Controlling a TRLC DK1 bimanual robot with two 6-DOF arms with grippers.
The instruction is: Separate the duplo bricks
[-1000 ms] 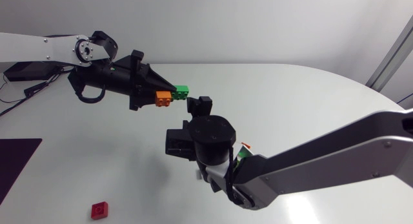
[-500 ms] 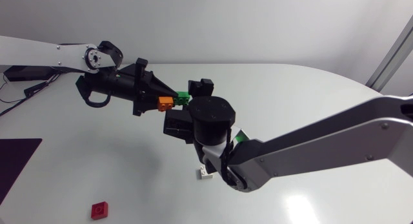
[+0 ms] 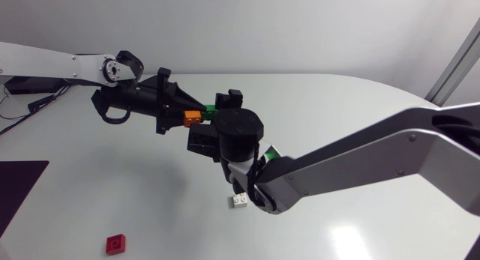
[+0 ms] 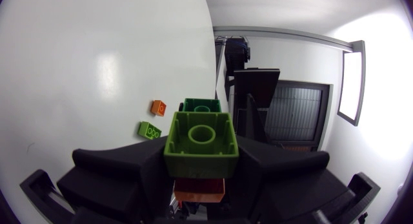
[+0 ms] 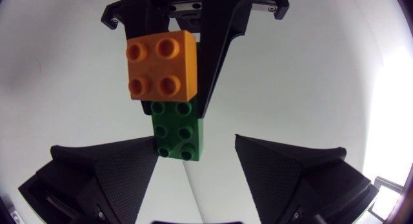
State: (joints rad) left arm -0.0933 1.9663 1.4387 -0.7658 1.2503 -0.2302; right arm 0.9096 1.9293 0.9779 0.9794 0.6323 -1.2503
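Right wrist view gives the relation that matters. The brick stack [image 5: 169, 88] hangs straight ahead of the right pincer [image 5: 195, 141], and the free end of the green brick [image 5: 175, 128] reaches into the gap between its fingers. Those fingers stand wide apart. The green end lies close against one of them and the other is well clear, so this pincer grips nothing. The orange brick [image 5: 161, 66] sits at the far end of the green one, overlapping it, and both turn their studs toward this pincer's wrist. The green brick's long axis runs from the left pincer [image 3: 187, 116] toward the right one, so the right fingers' closing line crosses its short width.

Left wrist view shows the left pincer clamped on the stack from two sides. A light green face fills the space between its fingers, with orange under it and darker green just beyond. How many pieces that makes I cannot tell.

Head view has the two pincers nose to nose above the desk [image 3: 360, 110], the stack bridging them. A white brick [image 3: 240, 201] lies on the desk beneath the right arm, and a red brick [image 3: 115, 244] is well apart from both pincers.

The right arm is nearer the green end. Its next move likely calls for centring, closing across that end, then prying it off the orange while the left holds firm. An off-centre pinch could let the green slip.
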